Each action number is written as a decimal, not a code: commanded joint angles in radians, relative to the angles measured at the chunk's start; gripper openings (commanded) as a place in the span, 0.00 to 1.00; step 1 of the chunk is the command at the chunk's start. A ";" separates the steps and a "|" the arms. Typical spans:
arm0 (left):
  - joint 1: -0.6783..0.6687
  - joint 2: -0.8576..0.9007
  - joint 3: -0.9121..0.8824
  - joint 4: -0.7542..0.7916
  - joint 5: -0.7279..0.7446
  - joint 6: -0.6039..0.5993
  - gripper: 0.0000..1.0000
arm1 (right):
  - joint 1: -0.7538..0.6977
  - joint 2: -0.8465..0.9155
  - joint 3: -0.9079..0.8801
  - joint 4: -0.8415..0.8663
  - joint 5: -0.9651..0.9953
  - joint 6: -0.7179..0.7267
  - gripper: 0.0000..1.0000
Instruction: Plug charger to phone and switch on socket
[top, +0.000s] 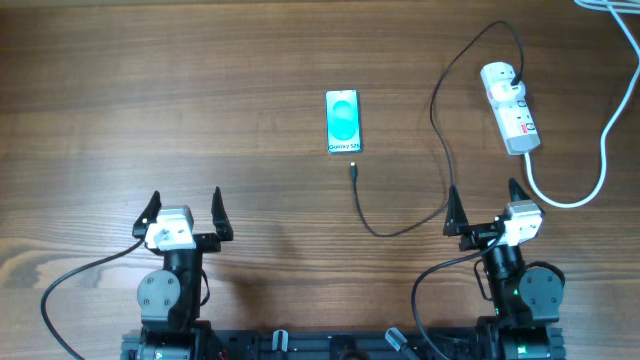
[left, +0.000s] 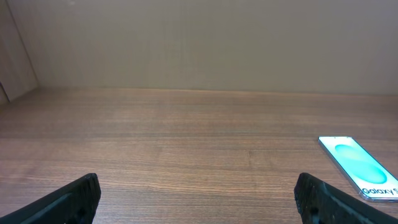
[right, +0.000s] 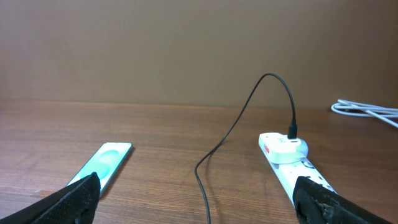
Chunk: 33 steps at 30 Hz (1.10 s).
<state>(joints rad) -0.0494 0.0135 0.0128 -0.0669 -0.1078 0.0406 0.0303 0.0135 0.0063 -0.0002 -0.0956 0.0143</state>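
The phone (top: 343, 122) lies flat at the table's middle, cyan screen up; it also shows in the left wrist view (left: 360, 165) and the right wrist view (right: 106, 161). The charger's thin black cable (top: 440, 100) runs from its white plug (top: 497, 75), seated in the far end of the socket (top: 512, 112), down to a loose connector tip (top: 353, 170) just below the phone. The cable (right: 224, 134) and socket (right: 292, 163) show in the right wrist view. My left gripper (top: 184, 212) and right gripper (top: 484, 205) are open and empty near the front edge.
The socket's thick white cord (top: 605, 140) loops off to the far right and also shows in the right wrist view (right: 367, 112). Black robot cables trail from each arm base at the front edge.
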 joint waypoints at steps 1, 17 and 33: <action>0.008 -0.011 -0.007 0.003 0.002 0.012 1.00 | 0.005 -0.002 -0.001 0.002 0.016 0.013 1.00; 0.008 -0.011 -0.007 0.003 0.002 0.012 1.00 | 0.005 -0.002 -0.001 0.002 0.016 0.012 1.00; 0.008 -0.011 -0.007 0.061 0.068 -0.002 1.00 | 0.005 -0.002 -0.001 0.002 0.016 0.013 1.00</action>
<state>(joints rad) -0.0494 0.0139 0.0120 -0.0513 -0.1074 0.0402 0.0303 0.0135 0.0063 -0.0002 -0.0956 0.0143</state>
